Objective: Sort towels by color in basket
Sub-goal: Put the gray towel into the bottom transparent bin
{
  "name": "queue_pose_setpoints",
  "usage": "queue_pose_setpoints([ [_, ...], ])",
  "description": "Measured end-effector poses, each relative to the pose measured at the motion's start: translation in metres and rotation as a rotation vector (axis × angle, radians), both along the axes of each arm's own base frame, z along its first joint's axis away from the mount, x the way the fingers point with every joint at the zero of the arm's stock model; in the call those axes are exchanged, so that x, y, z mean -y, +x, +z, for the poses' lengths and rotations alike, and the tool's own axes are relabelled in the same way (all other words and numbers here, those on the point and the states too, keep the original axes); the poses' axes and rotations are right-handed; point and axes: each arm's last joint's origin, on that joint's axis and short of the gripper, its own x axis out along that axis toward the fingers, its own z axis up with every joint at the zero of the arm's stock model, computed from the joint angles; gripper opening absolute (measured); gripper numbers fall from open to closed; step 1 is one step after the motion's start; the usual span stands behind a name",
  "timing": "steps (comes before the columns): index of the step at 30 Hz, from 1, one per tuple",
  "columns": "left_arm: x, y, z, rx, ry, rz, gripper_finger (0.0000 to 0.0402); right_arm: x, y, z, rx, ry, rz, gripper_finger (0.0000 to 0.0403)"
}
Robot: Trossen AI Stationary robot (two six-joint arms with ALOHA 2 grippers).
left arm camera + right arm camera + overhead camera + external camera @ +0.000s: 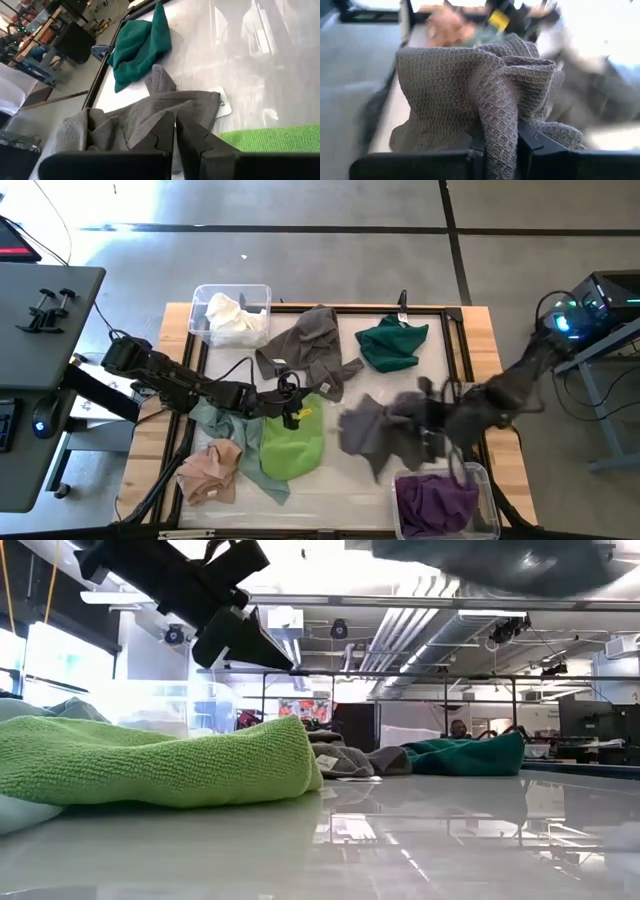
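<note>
My right gripper hovers over the table's right half, shut on a grey towel that fills the right wrist view. My left gripper, shut and touching nothing, hangs in the air above the lime green towel. A second grey towel and the dark teal towel lie crumpled farther back. The pale mint towel and the peach towel lie near the left. The white towel is in one bin, the purple towel in another. My right gripper pinches a bunched fold of the grey towel between its two fingers, several layers thick. The fingers come from the table's right side. The towel is lifted clear of the table, shows at the top of the low view, and droops slack beyond the fingers.
A clear bin stands at the far left corner, another clear bin at the near right corner. A black frame borders the white table top. Bare surface lies near the middle of the near edge.
</note>
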Motion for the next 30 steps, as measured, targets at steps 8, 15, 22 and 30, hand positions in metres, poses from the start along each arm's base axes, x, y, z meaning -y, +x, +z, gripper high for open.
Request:
queue_pose_setpoints([
  [8,0.0,0.0,0.0,0.003,-0.004,0.002,0.0007,-0.035,-0.034,0.046,-0.473,0.336,-0.167,0.0033],
  [15,0.0,0.001,0.0,0.004,-0.004,0.002,0.0007,-0.083,-0.026,0.047,-0.698,0.485,-0.194,0.0033],
  [22,0.0,0.001,0.0,0.006,-0.007,0.001,0.0007,-0.115,-0.006,-0.001,-0.913,0.413,-0.27,0.0033],
  [30,0.001,0.001,-0.001,0.003,-0.022,-0.025,0.0007,-0.117,0.023,-0.079,-1.081,0.347,-0.156,0.0033],
])
